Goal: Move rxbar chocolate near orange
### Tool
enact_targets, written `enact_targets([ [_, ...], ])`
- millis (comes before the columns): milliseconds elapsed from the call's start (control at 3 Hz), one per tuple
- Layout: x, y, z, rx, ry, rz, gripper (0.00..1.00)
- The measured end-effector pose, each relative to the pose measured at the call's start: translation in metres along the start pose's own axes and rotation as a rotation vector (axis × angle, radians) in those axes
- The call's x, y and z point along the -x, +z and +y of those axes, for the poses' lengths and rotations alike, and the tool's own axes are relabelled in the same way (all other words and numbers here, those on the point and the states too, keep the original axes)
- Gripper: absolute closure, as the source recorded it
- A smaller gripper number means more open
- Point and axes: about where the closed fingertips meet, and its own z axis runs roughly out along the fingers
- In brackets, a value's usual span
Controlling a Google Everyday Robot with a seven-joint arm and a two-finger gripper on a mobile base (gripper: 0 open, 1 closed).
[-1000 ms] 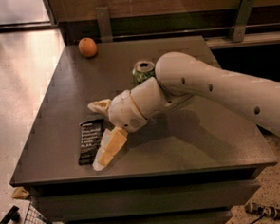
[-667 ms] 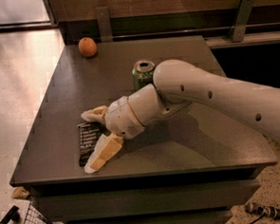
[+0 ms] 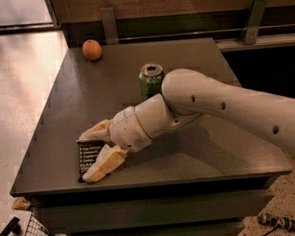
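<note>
On the left, pale floor runs alongside the table (image 3: 200, 162), a dark grey top seen from above and in front. The orange (image 3: 91, 49) sits by the table's far left corner, alone, with bare tabletop on every side.

Well apart from it, near the front left edge, lies the bar (image 3: 88, 153), flat, its white lettering facing up and its long side running roughly front to back. The gripper (image 3: 86, 159) is right over it, low on the tabletop, with its two cream fingers (image 3: 97, 131) partly open. One finger lies along the bar's far end. The other crosses the near right corner and covers part of the wrapper (whether either one presses on the bar I cannot tell). The jaws stand apart with the bar between them, and nothing is clamped.

Behind the fingers comes the white wrist, then the thick white arm (image 3: 237, 109), which slants up and off to the right edge of the view.

Just beyond the arm's bend stands the green can (image 3: 151, 78), upright, its top showing, its lower part hidden by the arm. It is about midway across the table, well apart from the orange and the bar.
</note>
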Motion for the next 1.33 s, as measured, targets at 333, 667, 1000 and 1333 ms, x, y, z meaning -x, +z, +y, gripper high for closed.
enact_targets([
  [333,0.001,0.000,0.000,0.000,0.000,0.000,0.87],
  [667,0.002,0.001,0.001,0.003,-0.002,0.000,1.00],
  [1000,0.002,0.001,0.001,0.003,-0.002,0.000,1.00],
  [1333,0.018,-0.011,-0.012,0.008,-0.004,0.034,1.00],
])
